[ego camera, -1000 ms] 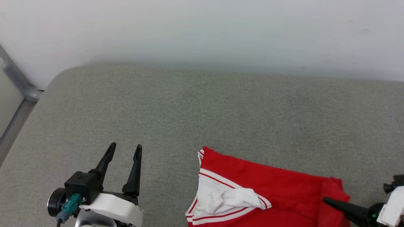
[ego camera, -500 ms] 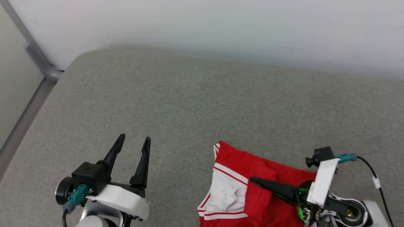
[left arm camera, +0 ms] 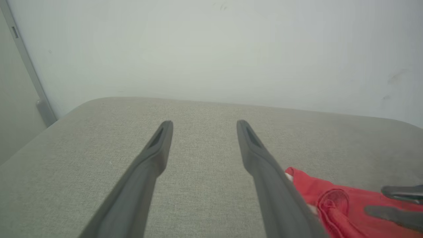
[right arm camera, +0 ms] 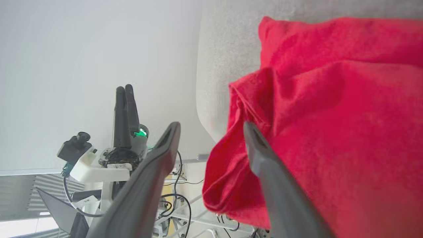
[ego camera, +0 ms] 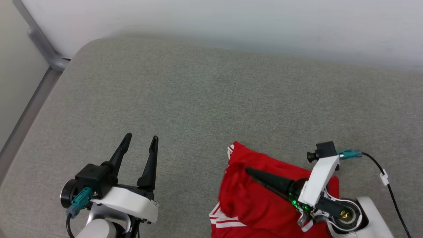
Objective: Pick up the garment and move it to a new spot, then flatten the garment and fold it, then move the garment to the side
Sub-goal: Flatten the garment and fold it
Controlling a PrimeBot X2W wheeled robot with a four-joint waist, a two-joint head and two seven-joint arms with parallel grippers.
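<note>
The shirt point(ego camera: 254, 201) sits bunched up at the near right of the grey tabletop point(ego camera: 185, 99). It's mostly red on top, with a bit of striped white trim poking out at its near left edge. The right pincer point(right arm camera: 210, 129) is over it, pointing left, with its fingers spread apart and not clamping anything, though a red fold sits right against one finger. Off to the left, apart from the shirt, the left pincer point(ego camera: 142, 137) hangs over bare tabletop, wide open and empty. There's a pale wall point(ego camera: 231, 19) on the far side.
</note>
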